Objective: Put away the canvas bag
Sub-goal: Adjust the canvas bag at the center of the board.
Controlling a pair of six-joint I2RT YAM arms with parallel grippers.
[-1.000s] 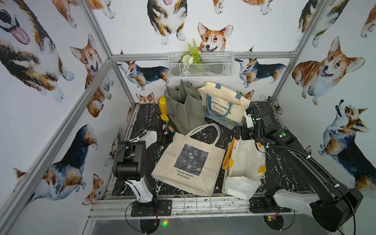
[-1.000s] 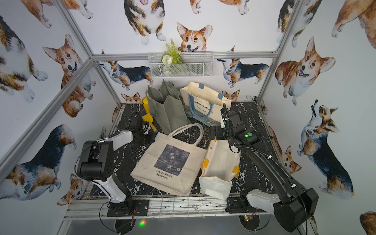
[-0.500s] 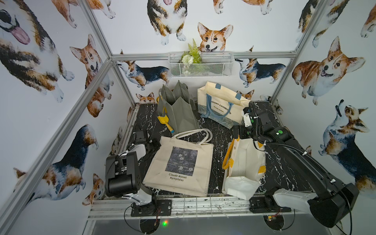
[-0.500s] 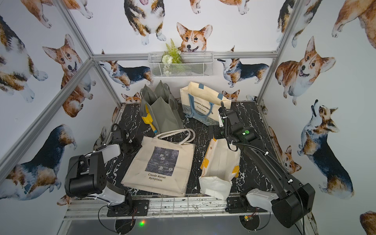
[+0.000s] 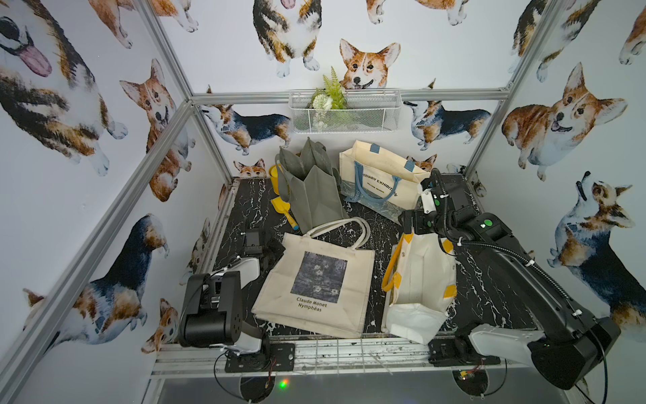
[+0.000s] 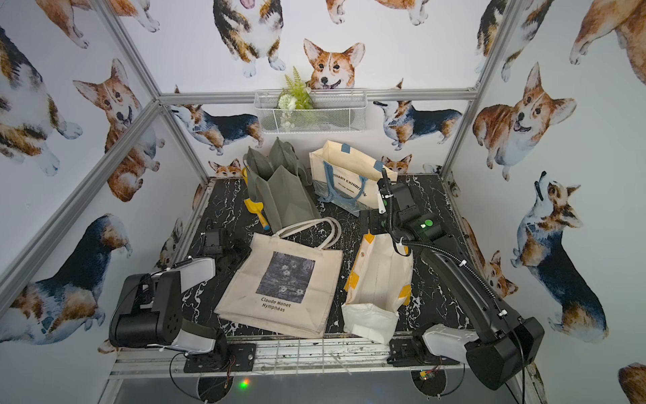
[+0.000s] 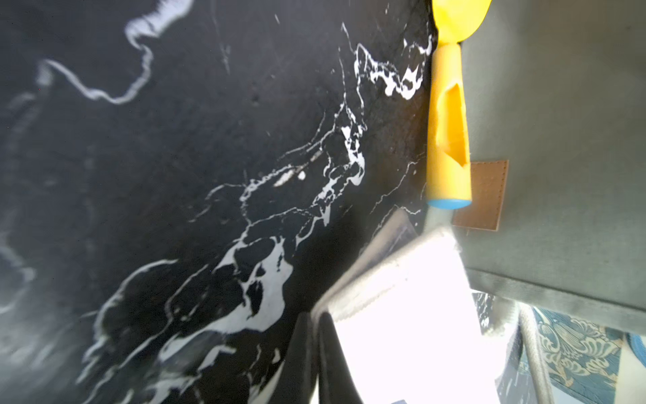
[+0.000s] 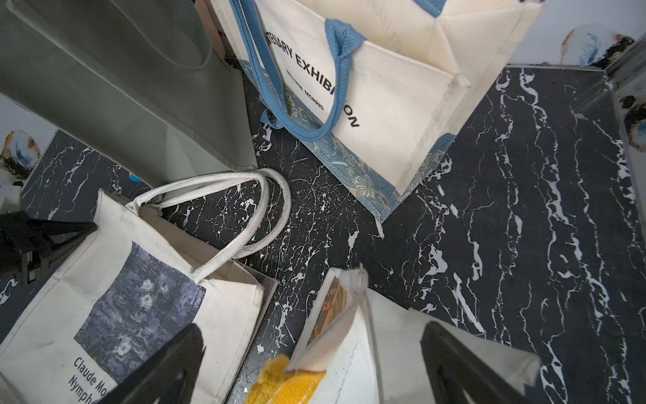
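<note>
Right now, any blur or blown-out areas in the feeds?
Left wrist view: canvas bag corner blown out white, tabletop soft toward the frame edge, yellow scoop handle sharp. Right wrist view: background crisp, gripper fingers and near bag edges blurred, evenly lit, no glare. Both top views: sharp, even light.

Both arms pair matte black housings with glossy white shells. The left arm [image 5: 213, 304] has a boxy black motor block with small round holes in its side, a white link [image 5: 246, 267], and thin wires looping from a black, screwed base plate [image 5: 279, 355]. The right arm [image 5: 524, 280] is a long black link carrying a ribbed black cable hose [image 5: 496, 249] bound by white zip ties, with a round green sticker [image 5: 487, 222]. The right gripper [image 8: 311, 328] has black wedge-shaped fingers [image 8: 167, 363].
</note>
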